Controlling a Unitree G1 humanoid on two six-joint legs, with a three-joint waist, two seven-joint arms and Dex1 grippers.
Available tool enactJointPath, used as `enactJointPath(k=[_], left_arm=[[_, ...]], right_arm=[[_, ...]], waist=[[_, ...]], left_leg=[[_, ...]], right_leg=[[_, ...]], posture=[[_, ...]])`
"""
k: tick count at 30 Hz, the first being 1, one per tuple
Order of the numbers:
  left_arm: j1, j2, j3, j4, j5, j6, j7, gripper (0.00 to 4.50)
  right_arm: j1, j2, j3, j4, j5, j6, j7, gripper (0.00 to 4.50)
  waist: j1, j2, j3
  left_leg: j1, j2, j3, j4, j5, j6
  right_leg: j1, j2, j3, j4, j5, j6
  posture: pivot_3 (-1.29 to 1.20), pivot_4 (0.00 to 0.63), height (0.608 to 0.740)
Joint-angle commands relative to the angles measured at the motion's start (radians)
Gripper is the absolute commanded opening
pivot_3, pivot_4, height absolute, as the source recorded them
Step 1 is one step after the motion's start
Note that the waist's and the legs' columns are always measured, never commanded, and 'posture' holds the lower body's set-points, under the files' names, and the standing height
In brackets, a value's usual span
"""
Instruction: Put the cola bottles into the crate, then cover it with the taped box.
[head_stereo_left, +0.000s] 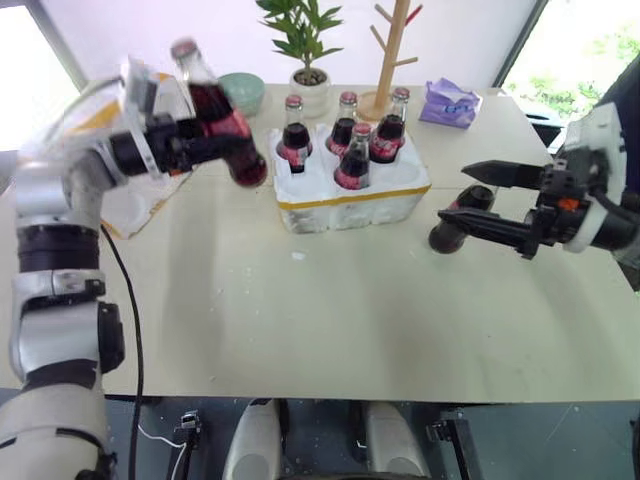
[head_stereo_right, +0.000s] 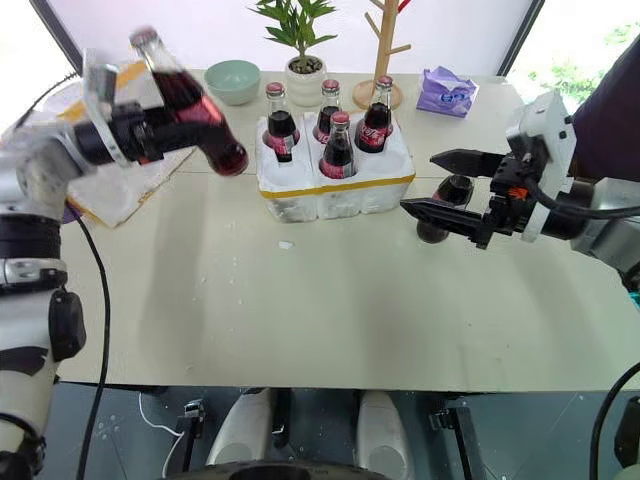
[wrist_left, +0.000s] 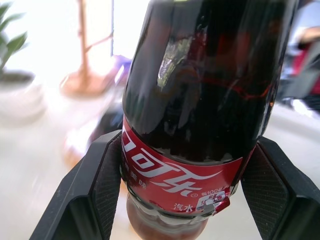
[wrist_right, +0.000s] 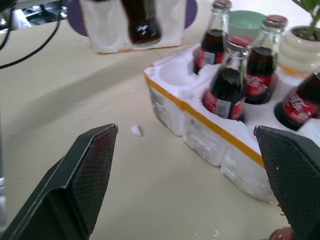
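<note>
My left gripper (head_stereo_left: 222, 140) is shut on a cola bottle (head_stereo_left: 203, 92) by its red label and holds it tilted in the air, left of the crate (head_stereo_left: 350, 203). The same bottle (wrist_left: 200, 75) sits between the pads (wrist_left: 107, 175). Several cola bottles (head_stereo_left: 354, 160) stand upright in the crate's wells; a front well (wrist_right: 175, 75) is empty. Another cola bottle (head_stereo_left: 447, 238) stands on the table right of the crate, under my open right gripper (head_stereo_left: 455, 193). The taped box (head_stereo_right: 115, 195) lies at the far left, partly hidden behind my left arm.
Along the table's back edge stand a green bowl (head_stereo_left: 243, 92), a potted plant (head_stereo_left: 308, 75), a wooden branch stand (head_stereo_left: 390, 60) and a purple tissue pack (head_stereo_left: 450, 103). Styrofoam crumbs (head_stereo_left: 297, 256) lie in front of the crate.
</note>
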Motion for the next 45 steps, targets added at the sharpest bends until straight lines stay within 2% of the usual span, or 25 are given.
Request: enactJointPath(k=[1, 7, 12, 19, 21, 23, 28, 34, 37, 40, 42, 45], left_arm=[[-0.073, -0.065, -0.032, 0.018, 0.010, -0.051, 0.008, 2.78], [-0.123, -0.169, -0.119, 0.244, 0.150, -0.251, 0.048, 2.78], [-0.142, -0.215, -0.160, 0.364, 0.238, -0.385, 0.066, 2.78], [-0.134, -0.291, -0.158, 0.479, 0.288, -0.431, 0.137, 2.78], [-0.126, -0.296, -0.148, 0.495, 0.290, -0.426, 0.145, 3.81], [-0.115, -0.289, -0.140, 0.482, 0.284, -0.416, 0.131, 4.43], [-0.097, -0.237, -0.099, 0.374, 0.234, -0.352, 0.076, 4.43], [-0.052, -0.111, -0.005, 0.044, 0.013, -0.028, -0.053, 4.43], [-0.028, -0.040, 0.030, -0.109, -0.100, 0.129, -0.093, 4.43], [0.086, 0.051, -0.040, -0.332, -0.140, 0.191, -0.172, 4.43], [0.129, 0.071, -0.074, -0.398, -0.127, 0.184, -0.159, 4.43], [0.180, 0.056, -0.112, -0.467, -0.117, 0.169, -0.121, 4.43]], right_arm=[[-0.012, -0.016, -0.035, -0.017, 0.016, -0.005, 0.002, 4.50], [-0.006, -0.005, -0.033, -0.029, -0.006, -0.017, -0.022, 4.50], [0.019, -0.005, -0.059, -0.042, 0.011, -0.011, -0.024, 4.50], [0.036, 0.015, -0.052, -0.047, 0.004, -0.022, -0.039, 4.50], [0.034, 0.016, -0.050, -0.043, 0.000, -0.024, -0.040, 4.50], [0.035, 0.013, -0.054, -0.040, -0.001, -0.026, -0.038, 4.50], [0.071, 0.008, -0.084, -0.035, -0.021, -0.037, -0.037, 4.50], [0.237, 0.013, -0.243, -0.055, 0.022, 0.011, -0.033, 4.50], [0.294, 0.064, -0.291, -0.061, 0.006, 0.005, -0.105, 4.50], [0.338, 0.150, -0.263, -0.067, -0.047, -0.010, -0.218, 4.50], [0.341, 0.201, -0.260, -0.063, -0.037, -0.002, -0.277, 4.50], [0.389, 0.304, -0.188, -0.078, -0.111, -0.067, -0.331, 4.50]], waist=[[0.000, 0.000, 0.000], [-0.008, 0.000, 0.000], [-0.002, 0.000, 0.000], [0.000, 0.000, 0.000], [0.000, 0.000, 0.000], [-0.001, 0.000, 0.000], [-0.003, 0.000, 0.000], [-0.002, 0.000, 0.000], [-0.003, 0.000, 0.000], [-0.007, 0.001, -0.001], [-0.007, 0.002, -0.001], [0.000, 0.001, -0.001]], left_leg=[[0.001, 0.000, 0.000, 0.000, 0.000, 0.000], [0.000, 0.000, 0.000, 0.000, 0.000, 0.000], [-0.003, 0.001, 0.000, -0.002, 0.000, 0.000], [-0.004, 0.000, 0.000, 0.000, 0.000, 0.000], [-0.003, 0.000, 0.000, 0.000, 0.000, 0.000], [-0.002, 0.000, 0.000, 0.000, 0.000, 0.000], [-0.002, 0.000, 0.000, 0.000, 0.000, 0.000], [-0.002, 0.001, -0.001, -0.001, 0.000, 0.000], [-0.001, 0.001, -0.001, -0.001, 0.000, 0.000], [0.002, 0.001, -0.001, -0.001, 0.000, 0.000], [0.008, 0.001, -0.001, -0.002, 0.000, 0.000], [0.009, 0.001, -0.002, -0.001, 0.001, -0.001]], right_leg=[[0.001, 0.000, 0.000, 0.000, -0.001, -0.002], [-0.001, 0.001, 0.000, 0.001, 0.000, 0.001], [-0.006, 0.002, 0.000, 0.002, 0.000, 0.001], [-0.005, 0.001, 0.000, 0.001, 0.001, 0.001], [-0.005, 0.001, 0.000, 0.002, 0.001, 0.001], [-0.004, 0.001, 0.000, 0.002, 0.001, 0.001], [-0.004, 0.001, 0.000, 0.002, 0.001, 0.001], [-0.004, 0.001, 0.000, 0.002, 0.000, 0.001], [-0.002, 0.001, 0.000, 0.002, 0.000, 0.001], [0.001, 0.001, 0.000, 0.001, 0.000, 0.001], [0.006, 0.001, 0.000, 0.001, -0.002, -0.003], [0.008, 0.001, 0.000, 0.001, -0.002, -0.003]], posture=[[0.00, 0.150, 0.740], [0.00, 0.150, 0.740], [0.00, 0.150, 0.740], [0.00, 0.150, 0.740], [0.00, 0.150, 0.740], [0.00, 0.150, 0.740], [0.00, 0.150, 0.740], [0.00, 0.150, 0.740], [0.00, 0.150, 0.740], [0.00, 0.150, 0.740], [0.00, 0.150, 0.740], [0.00, 0.150, 0.740]])
